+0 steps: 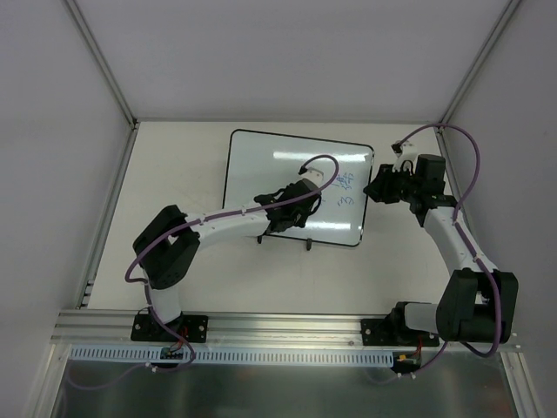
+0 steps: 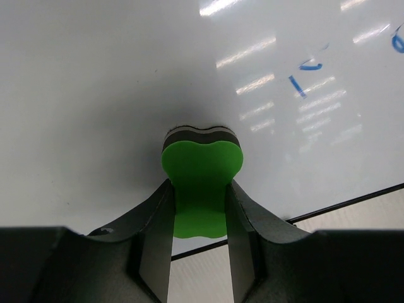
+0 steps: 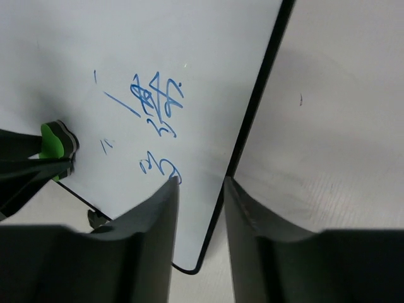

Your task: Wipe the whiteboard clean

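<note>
Standing tilted back on the table (image 1: 174,174), toward its far side, the whiteboard (image 1: 261,165) is seen with blue handwriting (image 3: 154,104) on its right part. A green eraser (image 2: 202,161) is clamped by the left gripper (image 2: 199,184) and is set against the board, left of the writing. The right gripper (image 3: 199,183) is held over the board's right black rim (image 3: 252,120), its jaws narrowly parted, and nothing is gripped by them.
</note>
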Robot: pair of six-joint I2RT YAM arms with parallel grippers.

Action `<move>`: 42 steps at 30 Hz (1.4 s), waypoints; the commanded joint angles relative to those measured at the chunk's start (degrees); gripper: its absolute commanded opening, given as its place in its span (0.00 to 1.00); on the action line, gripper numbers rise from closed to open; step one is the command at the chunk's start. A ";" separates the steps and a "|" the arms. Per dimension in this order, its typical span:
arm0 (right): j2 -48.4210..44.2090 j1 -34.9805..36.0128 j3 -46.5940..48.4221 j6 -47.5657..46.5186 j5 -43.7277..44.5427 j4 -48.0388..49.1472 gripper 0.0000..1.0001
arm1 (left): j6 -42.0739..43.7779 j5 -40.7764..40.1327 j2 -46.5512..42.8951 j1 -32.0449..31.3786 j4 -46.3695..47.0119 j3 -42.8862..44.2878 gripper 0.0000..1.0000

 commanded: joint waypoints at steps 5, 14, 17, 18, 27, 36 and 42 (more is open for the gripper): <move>1.55 -3.26 3.04 1.18 -3.53 1.93 0.89 | -1.92 -2.66 -3.41 0.54 -0.92 -3.22 0.00; 11.49 -5.73 6.21 2.16 -15.13 4.47 0.81 | -1.74 -2.57 -3.94 0.54 -0.48 -4.01 0.00; 13.69 -5.82 6.82 2.07 -17.43 5.44 0.75 | -1.65 -2.40 -4.03 0.54 -0.40 -4.01 0.00; 14.13 -5.82 6.91 1.89 -18.05 5.36 0.71 | -1.57 -2.39 -3.85 0.54 -0.40 -4.01 0.00; 16.33 -5.82 6.22 1.10 -23.24 6.58 0.23 | -1.04 -3.10 -3.59 0.54 -0.04 -3.49 0.00; 13.35 -5.73 -0.72 1.80 -24.73 11.59 0.00 | 0.01 -4.59 -1.83 0.80 0.04 1.07 0.00; 10.80 -5.20 -3.98 1.72 -23.07 12.91 0.00 | 0.81 -4.68 2.29 1.33 0.13 7.66 0.00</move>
